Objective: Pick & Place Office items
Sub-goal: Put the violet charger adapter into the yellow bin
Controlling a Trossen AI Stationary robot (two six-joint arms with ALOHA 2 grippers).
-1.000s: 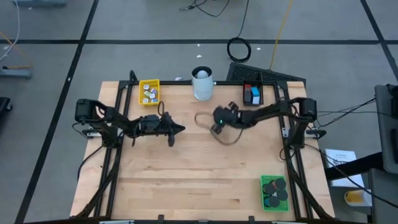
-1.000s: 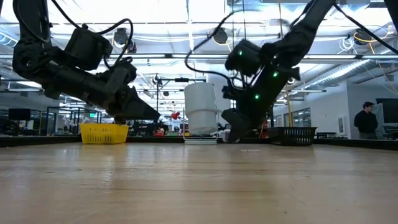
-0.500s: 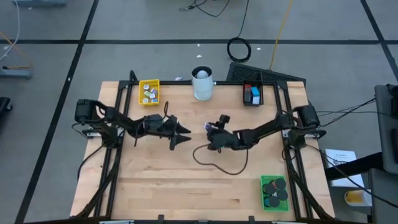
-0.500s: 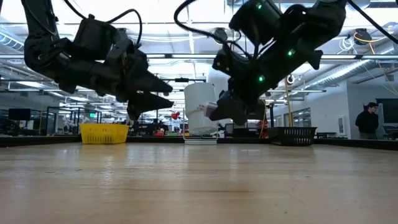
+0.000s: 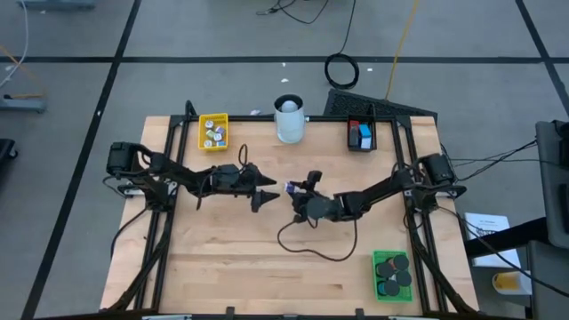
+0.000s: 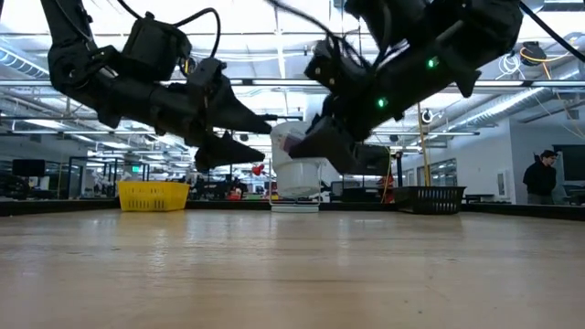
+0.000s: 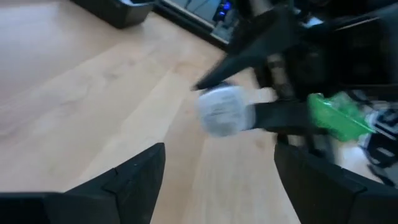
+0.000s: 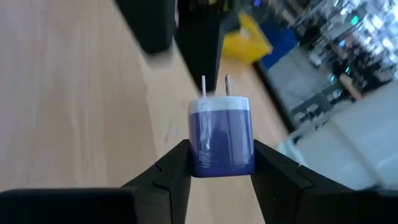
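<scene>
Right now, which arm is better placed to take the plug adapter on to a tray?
The right. Its claw is shut on the plug adapter, held above the table's middle. The left claw is open and empty, pointing at it.

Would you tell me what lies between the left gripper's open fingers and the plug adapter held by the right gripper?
Nothing: in the high view, only bare wooden table shows between the left gripper and the plug adapter in the right gripper.

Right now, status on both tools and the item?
Right tool shut on the mostly blue plug adapter, prongs pointing away, mid-table above the wood. Left tool open, empty, facing it close. Nothing between them.
</scene>
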